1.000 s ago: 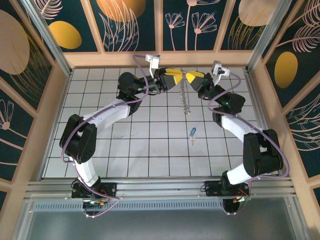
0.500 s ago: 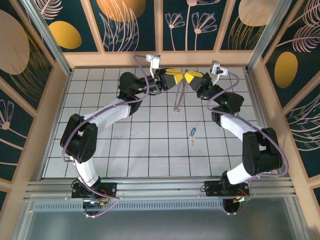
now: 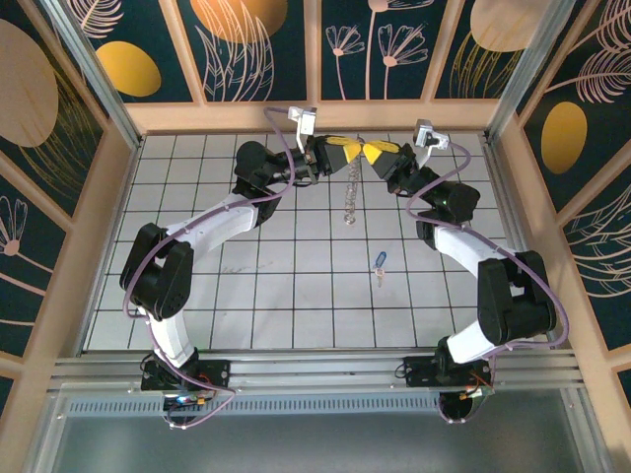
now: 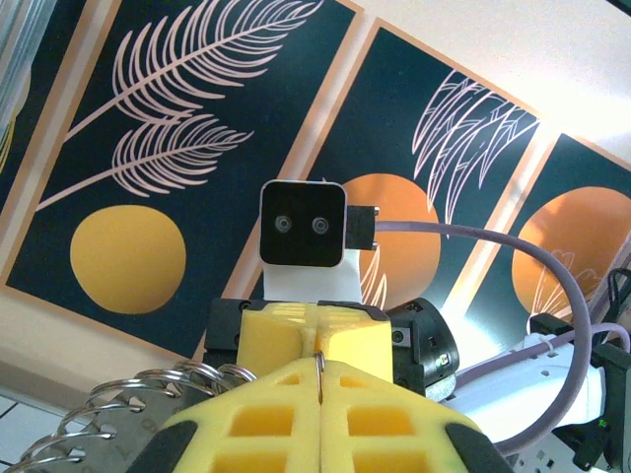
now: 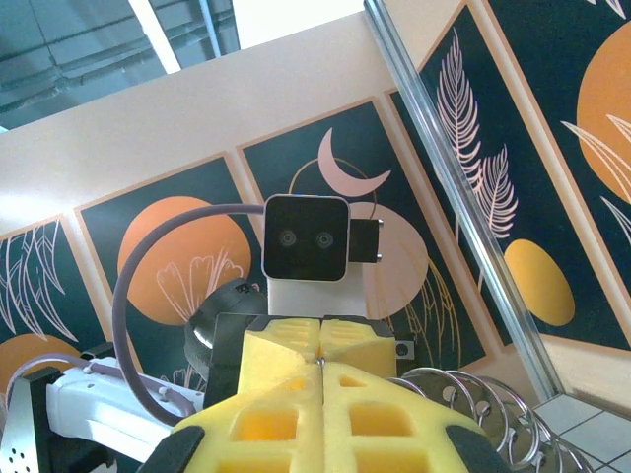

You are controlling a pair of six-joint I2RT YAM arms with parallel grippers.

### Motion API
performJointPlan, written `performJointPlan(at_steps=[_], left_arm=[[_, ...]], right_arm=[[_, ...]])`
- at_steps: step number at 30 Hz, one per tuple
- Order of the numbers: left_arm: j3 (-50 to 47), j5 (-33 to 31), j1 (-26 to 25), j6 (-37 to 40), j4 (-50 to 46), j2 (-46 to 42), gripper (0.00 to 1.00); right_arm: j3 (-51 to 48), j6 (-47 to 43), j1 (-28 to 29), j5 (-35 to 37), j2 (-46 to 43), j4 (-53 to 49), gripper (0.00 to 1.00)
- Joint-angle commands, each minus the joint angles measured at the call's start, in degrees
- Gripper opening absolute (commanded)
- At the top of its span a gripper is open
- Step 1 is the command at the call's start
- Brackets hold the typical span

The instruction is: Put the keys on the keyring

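**Holding the chain tip to tip above the table**

Looking from overhead, I start at the left, where the left arm reaches up and inward over the white tiled table (image 3: 246, 286). The left gripper (image 3: 353, 150) sits near the far edge, its yellow fingers pressed together. In its own wrist view the left gripper (image 4: 320, 382) has no gap at the seam, and a thin bit of silver wire is nipped right at the tips.

Next comes the chain (image 3: 349, 192). It hangs from the spot where the two grippers meet and trails towards me, slanting a little to the left. I cannot tell whether its lower end touches the tiles. From the left wrist its links (image 4: 128, 404) curl away at the lower left. From the right wrist the links (image 5: 483, 399) curl off at the lower right.

The right gripper (image 3: 373, 152) faces the left one nose to nose, nearly touching. Its fingers are also squeezed together in its own view (image 5: 322, 382), with a sliver of wire caught at the tip. I read both as pinching the chain at its top.

Further right and nearer me, the key (image 3: 380, 262) with the blue head lies flat on the tiles, well apart from the chain and untouched.
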Motion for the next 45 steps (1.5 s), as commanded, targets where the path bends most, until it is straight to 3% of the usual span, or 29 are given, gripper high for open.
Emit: performJointPlan(at_steps=[1, 9, 13, 16, 23, 31, 36, 45], left_arm=[[1.4, 1.6, -0.6, 0.5, 0.9, 0.6, 0.03], [1.2, 2.2, -0.8, 4.6, -2.3, -0.3, 0.00], [-0.7, 1.6, -0.8, 13.5, -7.1, -3.6, 0.00], [-1.9, 0.5, -0.8, 21.6, -12.2, -5.8, 0.00], [-3.2, -0.3, -0.8, 33.3, -20.2, -10.3, 0.00], [-4.2, 0.5, -0.8, 34.6, -20.0, -10.3, 0.00], [-5.9, 1.0, -0.8, 36.4, -17.5, -10.4, 0.00], [-10.9, 1.0, -0.8, 39.0, -6.4, -10.3, 0.00]], right_arm=[[2.1, 0.6, 0.5, -0.2, 0.2, 8.5, 0.00], [2.6, 1.1, 0.3, -0.3, 0.3, 7.7, 0.00], [1.8, 3.5, -2.0, 0.9, -0.5, 6.0, 0.34], [0.2, 4.9, -5.2, 1.2, -2.2, 3.3, 0.42], [-3.4, 1.3, -10.4, 2.6, -8.4, -14.8, 0.45], [-3.6, -7.0, -10.5, 9.0, -14.6, -35.0, 0.49], [-4.2, -10.5, -10.2, 10.1, -15.9, -40.1, 0.52], [-8.2, -12.2, -9.7, 5.8, -14.1, -38.4, 0.52]])
